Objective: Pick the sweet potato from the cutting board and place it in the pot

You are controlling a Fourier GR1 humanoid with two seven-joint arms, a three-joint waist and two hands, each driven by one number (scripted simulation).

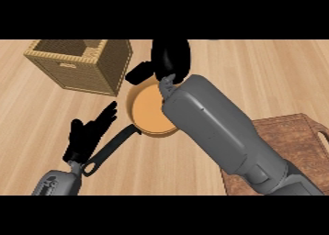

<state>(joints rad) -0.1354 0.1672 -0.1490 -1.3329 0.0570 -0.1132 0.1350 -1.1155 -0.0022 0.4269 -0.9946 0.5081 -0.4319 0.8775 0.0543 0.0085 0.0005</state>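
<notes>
Since the right forearm is stretching across the middle of the head view, much of the scene is sitting behind it; what shows is set out below.

Right hand (pixel 168 57): hanging beyond the far rim of the pot, fingers curling downward; whether they are enclosing anything I cannot tell, as the hand is showing only as a dark shape.

Sweet potato: not showing anywhere; it may be sitting inside the curled right hand or behind the forearm, but that is a guess.

Pot (pixel 148 110): lying on the counter with its orange inside facing up and its dark handle running toward the left hand, which is probably why the right arm is approaching from the board side.

Cutting board (pixel 296 142): sitting at the right, partly under the right forearm; its visible part is carrying nothing.

Left hand (pixel 89 133): resting open, fingers up, beside the pot's handle.

Wicker basket (pixel 82 62): standing at the far left, apart from the pot.

Stage, as a judgement: the carrying-over seems to be under way, release not yet done.
</notes>
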